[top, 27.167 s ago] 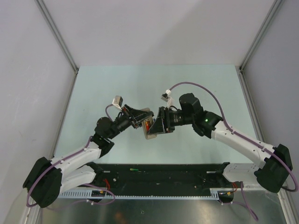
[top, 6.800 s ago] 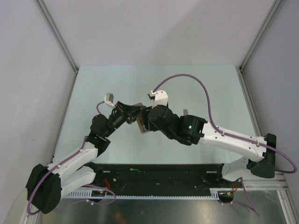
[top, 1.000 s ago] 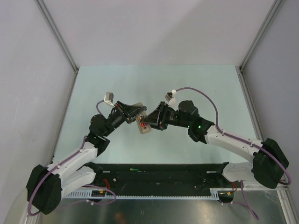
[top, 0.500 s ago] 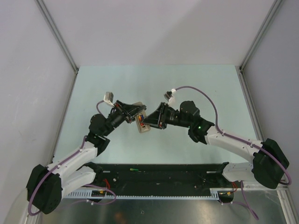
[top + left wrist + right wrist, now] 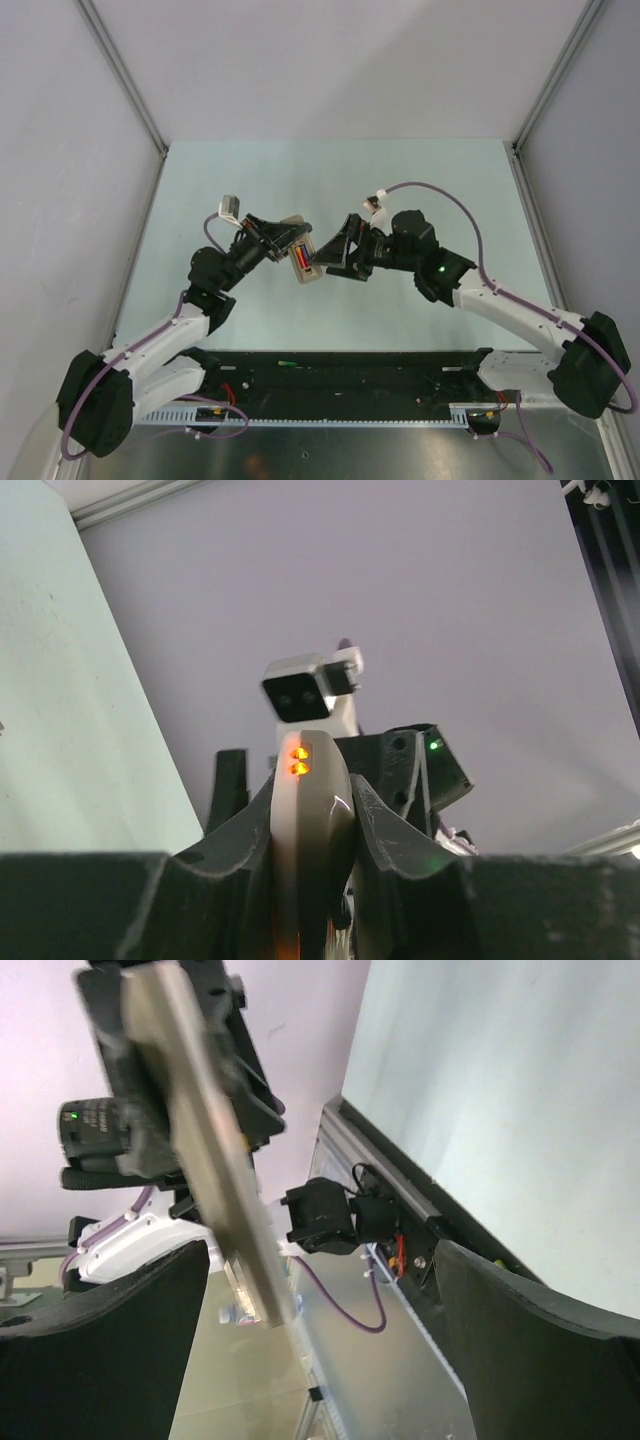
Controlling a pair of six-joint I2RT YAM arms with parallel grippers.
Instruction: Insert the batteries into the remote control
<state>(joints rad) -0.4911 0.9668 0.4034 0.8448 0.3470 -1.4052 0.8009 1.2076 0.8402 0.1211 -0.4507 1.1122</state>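
In the top view my left gripper [image 5: 288, 242] is shut on the white remote control [image 5: 307, 276], holding it above the table with its open back turned up. A red battery [image 5: 299, 259] and a dark one beside it lie in the compartment. My right gripper [image 5: 335, 254] stands open just to the right of the remote, not touching it. The left wrist view has the remote control [image 5: 310, 810] edge-on between the left gripper's [image 5: 312, 825] fingers, two orange lights at its tip. In the right wrist view the remote control [image 5: 205, 1150] is a pale slab ahead of the wide-open right gripper [image 5: 320, 1260].
The pale green table [image 5: 330, 180] lies below both arms, with grey walls on three sides. A black strip [image 5: 340, 380] runs along the near edge between the arm bases, and a tiny green piece [image 5: 285, 363] lies on it.
My right gripper has opened wide and drawn back a little to the right of the remote. The left gripper has kept its hold with the remote almost still.
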